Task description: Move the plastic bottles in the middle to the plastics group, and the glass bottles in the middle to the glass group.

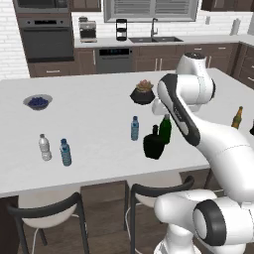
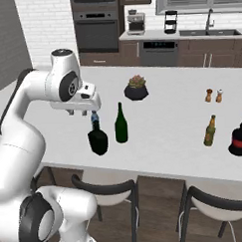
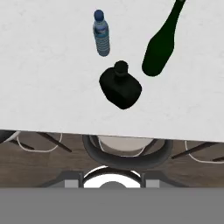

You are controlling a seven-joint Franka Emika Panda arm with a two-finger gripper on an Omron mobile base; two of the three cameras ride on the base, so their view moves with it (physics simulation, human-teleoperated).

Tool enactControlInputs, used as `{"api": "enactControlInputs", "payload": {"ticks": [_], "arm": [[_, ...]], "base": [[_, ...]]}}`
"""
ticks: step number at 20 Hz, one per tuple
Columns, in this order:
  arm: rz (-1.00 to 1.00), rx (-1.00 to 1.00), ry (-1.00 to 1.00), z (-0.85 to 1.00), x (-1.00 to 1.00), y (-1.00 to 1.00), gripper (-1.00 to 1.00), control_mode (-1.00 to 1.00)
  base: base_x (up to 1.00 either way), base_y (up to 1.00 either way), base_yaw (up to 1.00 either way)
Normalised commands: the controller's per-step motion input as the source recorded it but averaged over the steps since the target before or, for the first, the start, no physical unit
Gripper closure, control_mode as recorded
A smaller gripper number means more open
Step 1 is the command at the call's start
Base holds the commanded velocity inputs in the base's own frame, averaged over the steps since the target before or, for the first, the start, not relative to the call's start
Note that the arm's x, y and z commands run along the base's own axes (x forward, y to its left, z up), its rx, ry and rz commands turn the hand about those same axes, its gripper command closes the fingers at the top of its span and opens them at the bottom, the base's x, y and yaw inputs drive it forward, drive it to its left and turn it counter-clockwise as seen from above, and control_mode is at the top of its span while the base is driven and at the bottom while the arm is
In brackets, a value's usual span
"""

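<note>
White surface [image 1: 89, 114], listed left to right as the left base view has it.

- Bowl [image 1: 37, 102] of dark berries, far left, set back.
- Whitish water bottle [image 1: 45, 148], upright, white label; no writing legible.
- Blue-tinted water bottle [image 1: 65, 152], upright just beside the whitish one on its right, blue label; print too small to read. These two form the plastics pair near the front edge.
- Small blue water bottle [image 1: 134, 128], upright at mid-surface, well apart from the pair; blue label, dark cap, text unreadable.
- Dark planter [image 1: 143, 93] with a succulent, behind the middle cluster.
- Squat black bottle [image 1: 154, 144], upright, short neck, just right of and nearer the front edge than the small blue bottle; no label seen.
- Tall green bottle [image 1: 165, 129], upright, close behind the black one on its right, partly behind the arm; no label seen.
- Amber bottle [image 1: 237, 117], upright at far right, yellowish neck and label; unreadable.
- Dark bottle with red band [image 2: 239, 136], right of the amber bottle in the right base view.
- Two small shakers [image 2: 213, 95], farther back.

End effector [image 2: 79, 112]: raised above the middle cluster, holding nothing; its fingers are apart.
</note>
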Motion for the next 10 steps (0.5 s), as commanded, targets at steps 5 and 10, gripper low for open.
{"api": "enactControlInputs", "payload": {"ticks": [5,10], "arm": [[0.00,-0.14,0.04,-0.27,-0.02,-0.02,-1.00,-1.00],[0.00,-0.33,0.07,-0.48,0.11,-0.01,-1.00,-1.00]], "base": [[0.00,0.00,0.00],[0.00,0.00,0.00]]}}
